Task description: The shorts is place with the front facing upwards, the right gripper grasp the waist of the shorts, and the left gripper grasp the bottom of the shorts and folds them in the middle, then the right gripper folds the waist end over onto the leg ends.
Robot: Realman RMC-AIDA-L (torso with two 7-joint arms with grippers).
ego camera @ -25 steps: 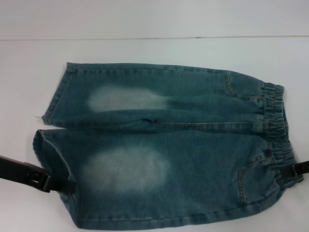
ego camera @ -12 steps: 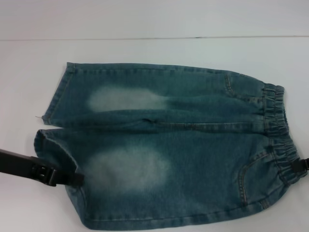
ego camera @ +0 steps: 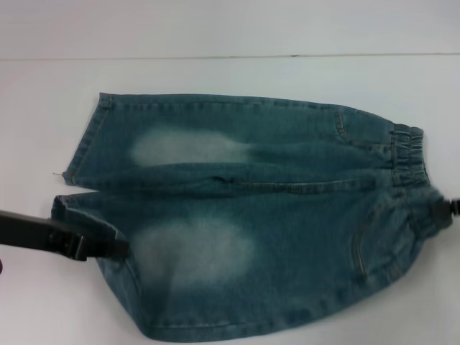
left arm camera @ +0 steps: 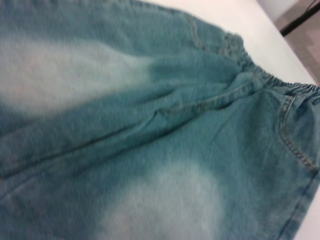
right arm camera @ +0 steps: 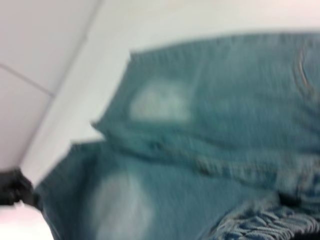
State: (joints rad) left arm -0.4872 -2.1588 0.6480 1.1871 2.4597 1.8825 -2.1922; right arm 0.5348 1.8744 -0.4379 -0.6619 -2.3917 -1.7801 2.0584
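Denim shorts (ego camera: 251, 215) in faded blue-green lie front side up across the middle of a white tabletop (ego camera: 43, 93), running lengthwise from the left edge toward the right edge. At the left end sit the leg ends (ego camera: 79, 172), two flat stitched hems with a thin loose thread sticking out where the legs part. The left tool (ego camera: 108, 248), black, reaches in from the left edge and meets the hem of the nearer leg; its fingers appear closed on that hem, which is lifted and bunched so the near corner of the leg curls inward. Pale worn patches mark both thighs, one on the far leg and one on the near leg just beside the left tool. A seam runs down the middle between the two legs. The left wrist view shows cloth filling most of the picture, with the crotch seam (left arm camera: 200, 105) and a pocket's curved stitching. At the right end lies the waist end (ego camera: 410, 154), its elastic band gathered and ruffled. The right tool (ego camera: 444, 210), black, sits at the near corner of the waistband by the right edge, seemingly pinching the band, which is pulled up and puckered there.
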